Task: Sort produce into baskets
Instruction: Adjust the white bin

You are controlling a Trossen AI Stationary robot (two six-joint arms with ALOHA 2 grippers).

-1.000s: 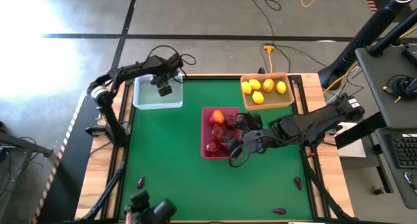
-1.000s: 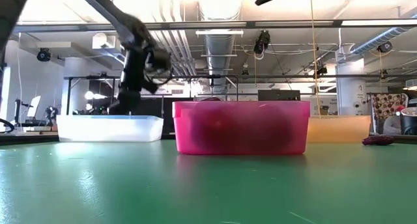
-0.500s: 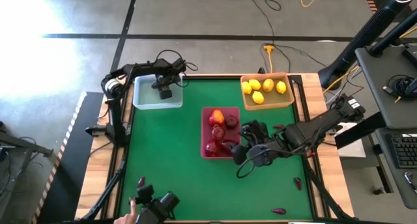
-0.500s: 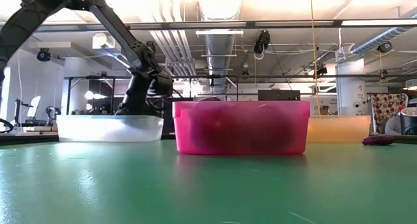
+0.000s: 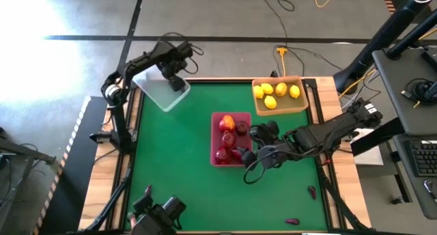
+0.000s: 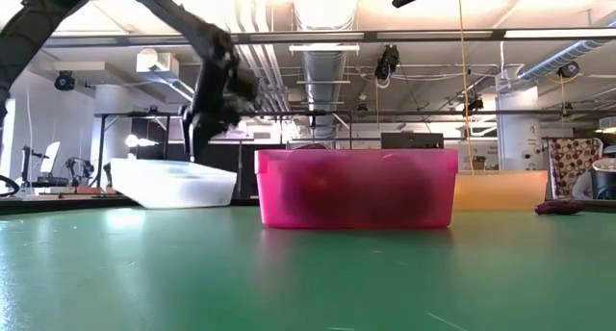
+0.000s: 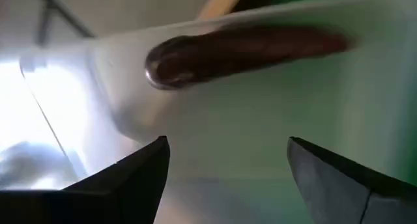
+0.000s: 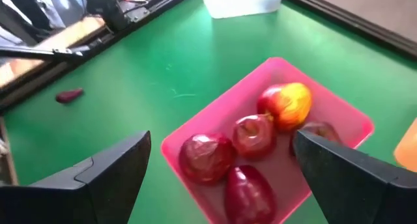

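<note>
Shifted since half a second ago: blue tray [image 5: 166,91], then square to the worktop's far-left corner, now skewed and tipped, one end lifted in the low view; left pincer [image 5: 174,69] has moved from over the tray to its far edge, jaws parted wider, holding nothing.

Maroon piece [image 7: 241,51]: lies inside the blue tray against its pale wall, seen just beyond the left pincer's fingers [image 7: 127,178]; judged freshly dropped there, the tray knocked askew by the arm.

Pink tray [image 5: 217,158]: mid-worktop [image 5: 171,167]; holds red fruits [image 8: 253,134] and one red-yellow [image 8: 287,103], grouped by kind.

Tan tray [image 5: 300,106]: far-right corner; holds the lemons [image 5: 271,102] only.

Unsorted maroon pieces: one near the right edge [image 5: 311,191]; one at the near edge [image 5: 291,221]; a third by the near-left corner [image 8: 68,95], small in the right wrist view; all well apart from the blue tray.

Right pincer [image 5: 263,149]: just beside the pink tray's right side, jaws wide apart, empty; judged to have finished with the red fruit and free for a stray piece.

Risk, as judgement: the tilted blue tray may spill or sit off its place; it wants resettling before more goes in.
</note>
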